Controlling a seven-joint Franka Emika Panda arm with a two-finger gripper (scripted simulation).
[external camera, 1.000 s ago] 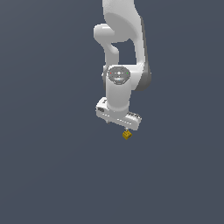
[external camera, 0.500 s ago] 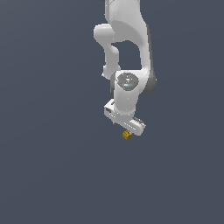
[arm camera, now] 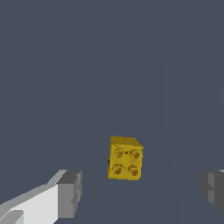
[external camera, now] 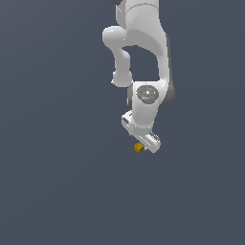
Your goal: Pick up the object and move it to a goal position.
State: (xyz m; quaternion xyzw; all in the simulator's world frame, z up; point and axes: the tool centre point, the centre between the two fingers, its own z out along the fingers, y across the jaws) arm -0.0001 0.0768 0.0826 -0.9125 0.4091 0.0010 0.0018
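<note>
Grey-padded fingers (arm camera: pixel 70 192) stand spread wide, nothing pinched between them. One shows whole in the wrist view; only the edge of the other shows. The gripper (external camera: pixel 145 143) hangs above the floor, and the yellow block (arm camera: pixel 125 158) lies between the two fingers, somewhat nearer the whole one, touching neither, studs up. To grasp it well, I would judge: centre the gap over the block, square the pads to its flat sides, lower, then close gently. Count: one block, four studs, two fingers, one arm (external camera: pixel 143 57).
</note>
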